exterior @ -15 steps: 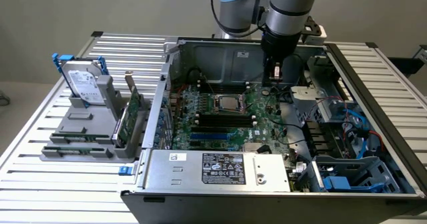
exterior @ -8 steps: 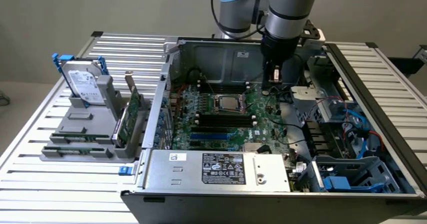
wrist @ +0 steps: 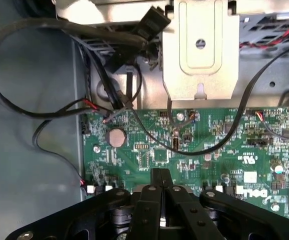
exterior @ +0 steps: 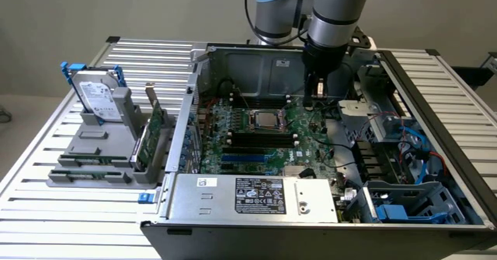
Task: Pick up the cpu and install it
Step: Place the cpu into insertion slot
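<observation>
The cpu (exterior: 264, 119), a small silvery-grey square, lies flat inside the square metal socket frame in the middle of the green motherboard (exterior: 256, 138) of the open computer case. My gripper (exterior: 318, 99) hangs inside the case toward the exterior view's right of the socket, apart from the chip and above the board. In the wrist view the black fingers (wrist: 149, 200) meet over the green board (wrist: 194, 150), so the gripper (wrist: 161, 176) is shut with nothing visible between the tips. The socket is out of the wrist view.
Black cables (wrist: 59, 107) loop over the board and case floor near the gripper. A metal bracket (wrist: 199, 50) and drive cage (exterior: 388, 132) stand close by. The power supply (exterior: 256, 195) fills the case front. A hard drive with blue handles (exterior: 99, 100) stands in a grey rack outside.
</observation>
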Motion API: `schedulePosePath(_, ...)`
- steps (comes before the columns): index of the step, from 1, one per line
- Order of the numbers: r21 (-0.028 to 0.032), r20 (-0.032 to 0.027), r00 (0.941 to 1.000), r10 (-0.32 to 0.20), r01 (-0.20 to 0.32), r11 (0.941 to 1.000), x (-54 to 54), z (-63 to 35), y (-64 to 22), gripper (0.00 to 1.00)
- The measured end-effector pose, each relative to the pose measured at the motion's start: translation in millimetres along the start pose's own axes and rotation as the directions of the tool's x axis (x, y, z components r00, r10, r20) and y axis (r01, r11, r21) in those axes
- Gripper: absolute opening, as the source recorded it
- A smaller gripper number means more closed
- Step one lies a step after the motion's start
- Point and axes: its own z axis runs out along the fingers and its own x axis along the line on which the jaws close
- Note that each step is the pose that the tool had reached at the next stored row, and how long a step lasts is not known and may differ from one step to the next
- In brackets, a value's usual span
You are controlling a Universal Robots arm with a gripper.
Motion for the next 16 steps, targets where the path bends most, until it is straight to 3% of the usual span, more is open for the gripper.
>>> schedulePosePath(4, 0.069, 0.003, 1.0, 0.005, -0.005, 0.9976, 0.1, 0.1, -0.9, 0.11)
schedulePosePath(7, 0.1206, 0.0057, 1.0, 0.008, -0.008, 0.9927, 0.2, 0.1, -2.1, 0.11)
schedulePosePath(9, 0.1514, 0.0073, 0.9999, 0.009, -0.01, 0.9884, 0.3, 0.1, -3.1, 0.11)
schedulePosePath(11, 0.1646, 0.0082, 0.9999, 0.008, -0.01, 0.9863, 0.2, 0.1, -6.0, 0.11)
schedulePosePath(16, 0.178, 0.0105, 0.9999, 0.006, -0.008, 0.984, -0.5, 2.2, -16.9, 0.11)
